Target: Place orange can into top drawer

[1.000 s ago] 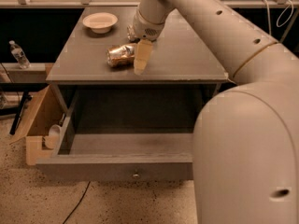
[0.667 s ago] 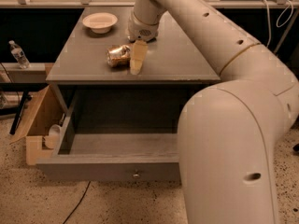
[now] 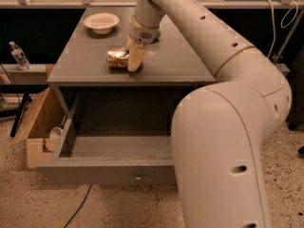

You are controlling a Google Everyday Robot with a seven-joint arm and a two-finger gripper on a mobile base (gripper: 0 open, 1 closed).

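The orange can (image 3: 116,58), dented and coppery-gold, lies on its side on the grey table top (image 3: 85,65), near the middle. My gripper (image 3: 134,60) reaches down from the arm at the can's right end, touching or very close to it. The top drawer (image 3: 107,171) is pulled wide open below the table, its front panel with a small round knob (image 3: 138,178) towards the camera. What shows of its inside holds nothing; my arm hides its right part.
A white bowl (image 3: 101,22) sits at the table's back left. An open cardboard box (image 3: 40,122) stands on the floor left of the drawer. A water bottle (image 3: 19,56) stands on a ledge at far left. My bulky arm (image 3: 228,141) fills the right foreground.
The gripper has shifted a little left, closer against the can's right end. The can has turned and shifted slightly left; the drawer has not moved.
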